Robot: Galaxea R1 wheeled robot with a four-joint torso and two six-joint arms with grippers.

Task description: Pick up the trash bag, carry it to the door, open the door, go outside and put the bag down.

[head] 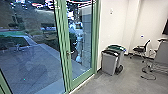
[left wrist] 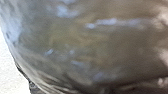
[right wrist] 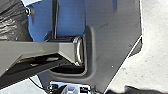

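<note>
Towards eleven o'clock stands the glass door (head: 66, 58); close at the left wrist, the trash bag (left wrist: 82, 45), its long axis and heading unclear; either hand's opening or hold, I cannot tell

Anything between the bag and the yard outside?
Yes: the green-framed glass door, which looks shut. The trash bag is on the robot's side of it, the paving beyond the glass. The bins stand beside the doorway, apparently out of the way.
</note>
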